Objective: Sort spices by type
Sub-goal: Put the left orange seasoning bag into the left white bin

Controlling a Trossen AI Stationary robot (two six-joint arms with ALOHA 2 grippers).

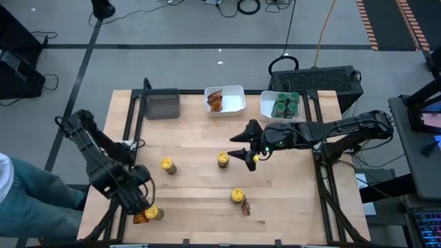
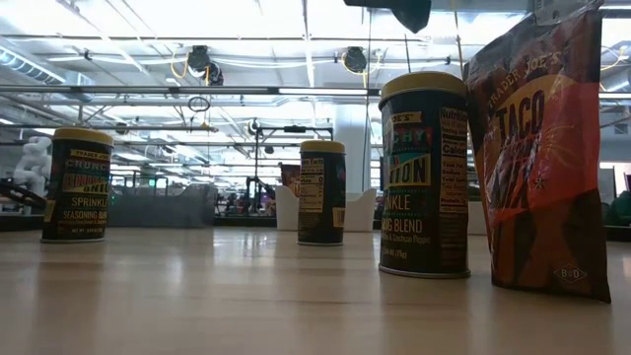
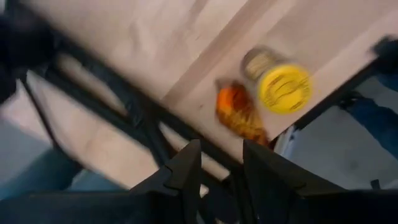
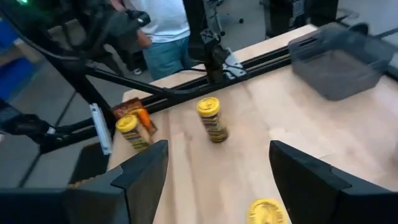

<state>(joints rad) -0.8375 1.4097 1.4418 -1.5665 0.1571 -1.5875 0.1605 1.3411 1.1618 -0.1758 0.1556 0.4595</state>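
Along the table's far edge sit three trays: grey tray [image 1: 161, 105] looks empty; middle white tray [image 1: 227, 100] holds orange-brown foil packets [image 1: 216, 100]; right white tray [image 1: 282, 105] holds green-lidded jars [image 1: 286, 105]. Four yellow-lidded jars [image 1: 168, 165] remain loose on the wood, two with packets beside them. Right gripper [image 1: 246, 149] spread wide, empty, beside a central jar [image 1: 223, 160]. Left gripper [image 1: 140, 204] partly parted, empty, near the front-left jar [image 1: 153, 213].
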